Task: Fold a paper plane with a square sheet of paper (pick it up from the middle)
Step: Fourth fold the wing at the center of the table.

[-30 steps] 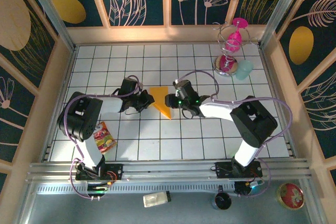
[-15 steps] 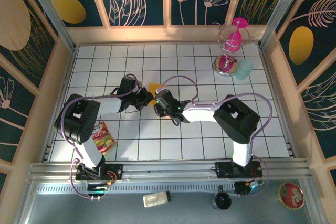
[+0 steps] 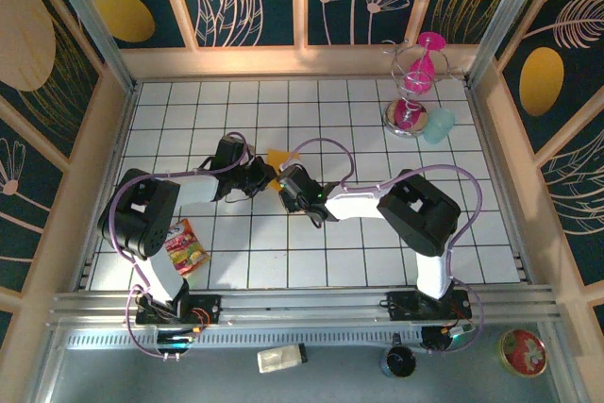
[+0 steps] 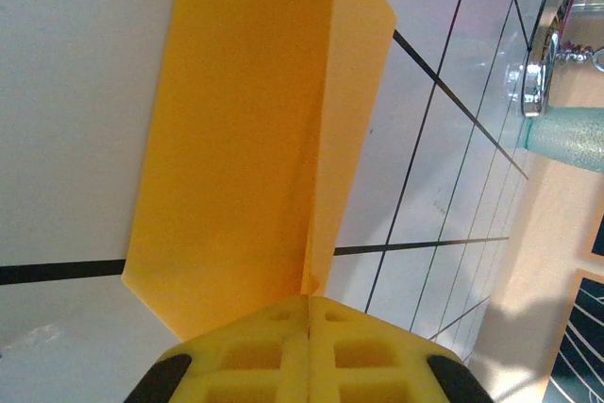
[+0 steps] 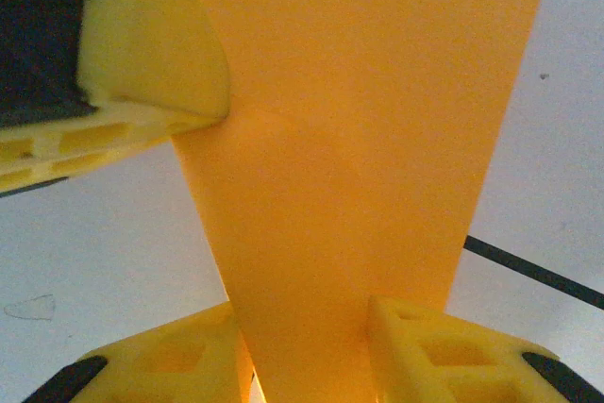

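Thin orange-yellow paper sheet point(image 3: 276, 159), creased, mid-floor on the white tiled floor point(image 3: 283, 261), slightly L of centre, btwn the two grippers. In the left wrist view the sheet point(image 4: 245, 139) shows as a long band bent up at one straight crease running lengthwise from the fingers to the far end. The flap R of the crease is narrower and paler, and the far edge is cut at an angle. In the right wrist view the sheet point(image 5: 377, 120) tapers toward the camera. Left gripper point(image 3: 265, 176): its yellow fingers point(image 4: 255, 356) are pressed together, pinching the near end of the sheet at the crease. Right gripper point(image 3: 283, 186): its yellow fingers point(image 5: 444, 356) stand part-way apart w/ the narrow end of the sheet running btwn them. Whether the pads press the paper can't be told. One L finger point(image 5: 142, 63) rests at the sheet's edge, close by. Room: bare tiles on all sides of the pair. Red-yellow crinkly snack packet point(image 3: 187, 246) sits near the L arm base, well apart from the sheet. Pink spiral stand on a chrome base point(image 3: 415, 82) and pale teal cup point(image 3: 439, 125) are in the far R corner. Beige side walls point(image 3: 94, 167) bound the floor.
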